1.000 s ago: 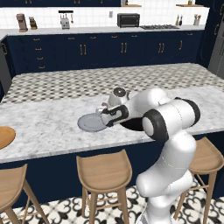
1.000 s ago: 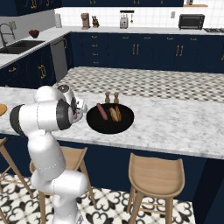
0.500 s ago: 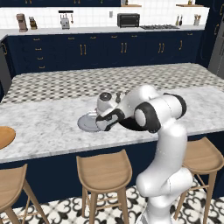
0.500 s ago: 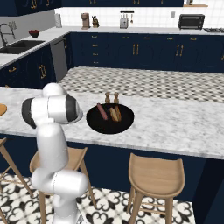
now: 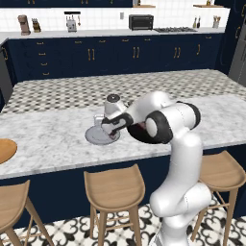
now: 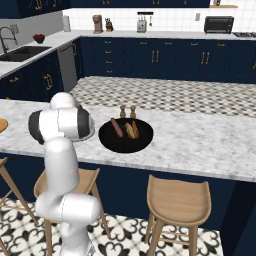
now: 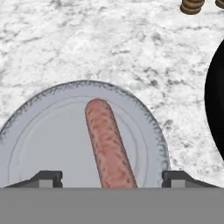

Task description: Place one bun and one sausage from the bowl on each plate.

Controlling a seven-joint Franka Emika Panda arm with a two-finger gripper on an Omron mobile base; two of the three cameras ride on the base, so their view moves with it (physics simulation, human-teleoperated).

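1. The gripper (image 7: 106,177) is hovering low over the light grey plate (image 7: 52,118); its jaws are standing wide apart, holding nothing.
2. A sausage (image 7: 108,144) is lying on that plate, between the fingertips.
3. Lifting straight up avoids nudging it.
4. The black bowl (image 6: 126,145) is holding another sausage (image 6: 116,127) and buns (image 6: 132,130).

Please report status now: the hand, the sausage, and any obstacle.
Hand open over the light grey round plate. Reddish-brown sausage lies on that plate, between the fingertips. Wide black bowl holds one more sausage and buns. No obstacle seen.
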